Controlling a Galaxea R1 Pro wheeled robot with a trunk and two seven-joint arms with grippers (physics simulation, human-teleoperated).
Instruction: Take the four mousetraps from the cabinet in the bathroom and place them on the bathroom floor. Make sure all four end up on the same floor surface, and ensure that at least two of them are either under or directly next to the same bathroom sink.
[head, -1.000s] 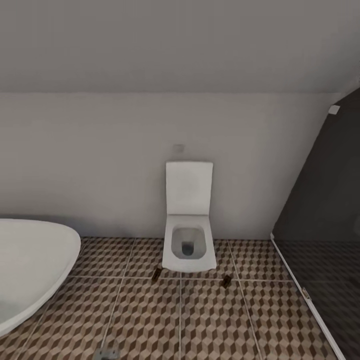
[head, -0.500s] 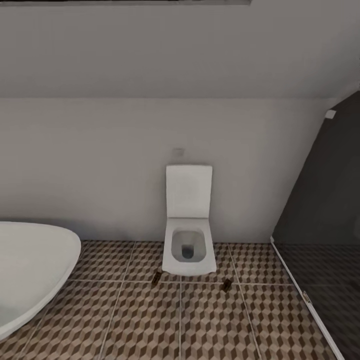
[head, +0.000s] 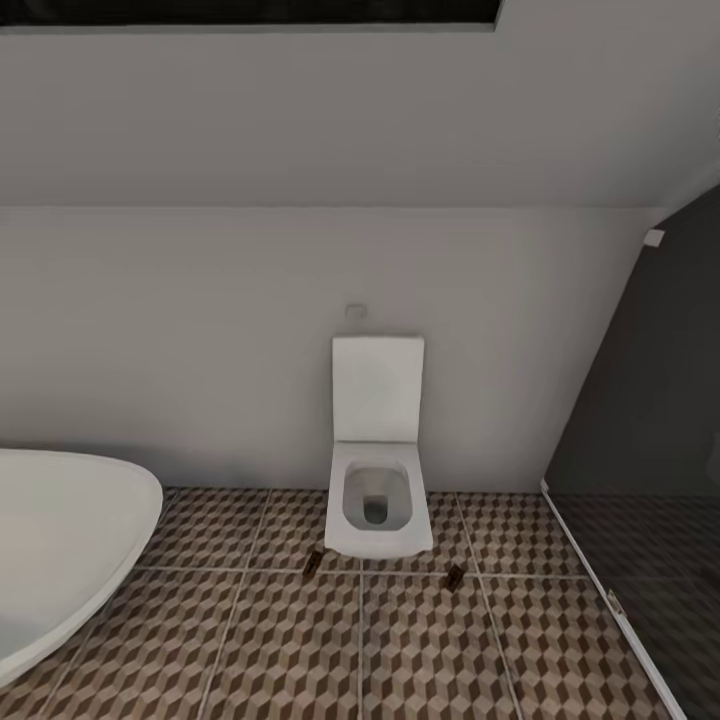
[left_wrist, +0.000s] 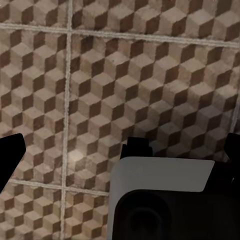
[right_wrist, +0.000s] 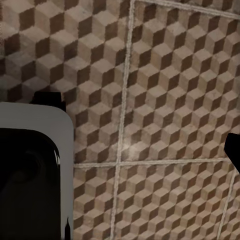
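Note:
The bathroom floor (head: 420, 650), tiled in a brown, beige and white cube pattern, spreads across the lower head view. Two small dark brown flat things lie on it at the toilet's front corners, one (head: 313, 562) to its left and one (head: 454, 576) to its right. They are too small to tell whether they are mousetraps. The cabinet and the sink are out of view. My left gripper (left_wrist: 122, 150) hangs open over bare tiles, its dark fingertips (left_wrist: 11, 152) at opposite edges of the left wrist view. My right gripper (right_wrist: 120, 150) is open over tiles too, one fingertip (right_wrist: 233, 150) showing.
A white square-bowled toilet (head: 378, 480) with its lid up stands against the grey wall. A white oval bathtub (head: 60, 540) fills the lower left. A dark glass shower screen (head: 650, 450) closes off the right side. A grey-and-black part of my own body (left_wrist: 165, 200) sits below each wrist camera.
The whole head picture has slid down a little and a dark strip now shows at the top: the camera moved. The toilet, the tub and the two small brown things have stayed put.

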